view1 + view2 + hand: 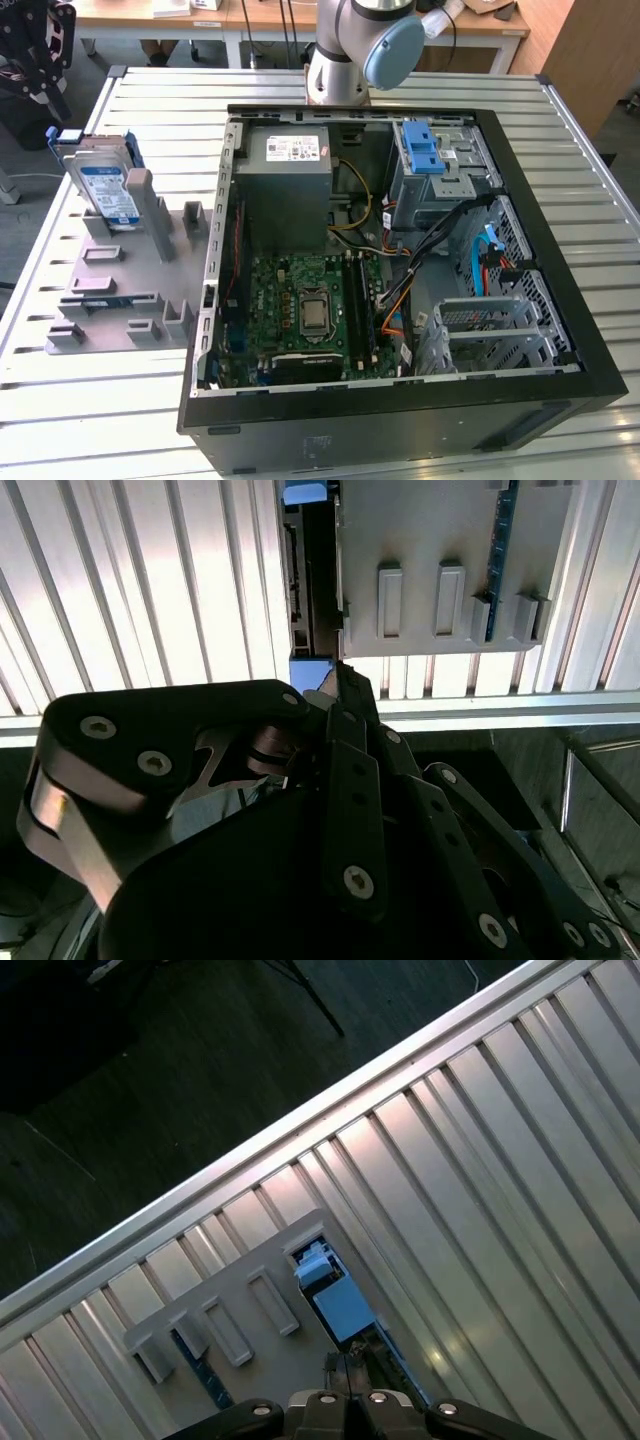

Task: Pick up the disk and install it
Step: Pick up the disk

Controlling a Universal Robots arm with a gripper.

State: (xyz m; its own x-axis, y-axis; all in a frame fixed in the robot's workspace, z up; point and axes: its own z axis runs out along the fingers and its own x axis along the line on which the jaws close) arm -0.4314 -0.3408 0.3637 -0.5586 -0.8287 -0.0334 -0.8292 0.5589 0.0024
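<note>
Disk, a flat silver-metal hard drive in a blue plastic carrier (pixel 108 190), stands upright in the grey slotted holder (pixel 120 290) at the exterior view's left, outside the open black computer case (pixel 400 420). Black gripper (pixel 350 1362) hovers near it, clenched on nothing. Judged step: approach; a grasp calls for parted jaws.
</note>
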